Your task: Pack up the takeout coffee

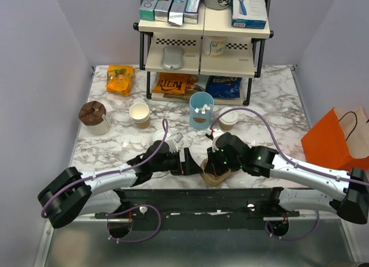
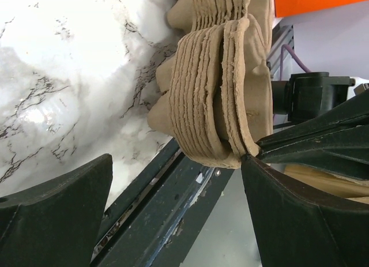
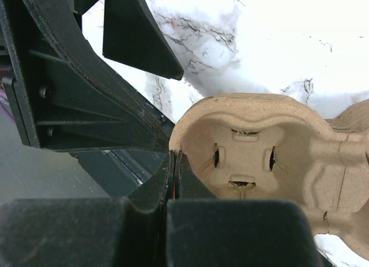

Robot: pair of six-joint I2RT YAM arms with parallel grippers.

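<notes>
Marble bench (image 1: 277, 105): takeout coffee (image 1: 229, 118) stands beyond both tools, nearer the right tool (image 3: 173, 163), which is pinched shut on a pulp carrier stack (image 2: 213, 88); left tool (image 2: 176, 212) gapes wide, gripping nothing.

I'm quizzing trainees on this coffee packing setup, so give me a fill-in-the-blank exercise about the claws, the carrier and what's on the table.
1. The right claw is ___ on the rim of the pulp carrier.
2. The left claw stands ___, holding nothing.
3. The takeout coffee has a ___ lid.
4. The paper bag is colored ___.
Missing words: shut, open, white, orange.
</notes>
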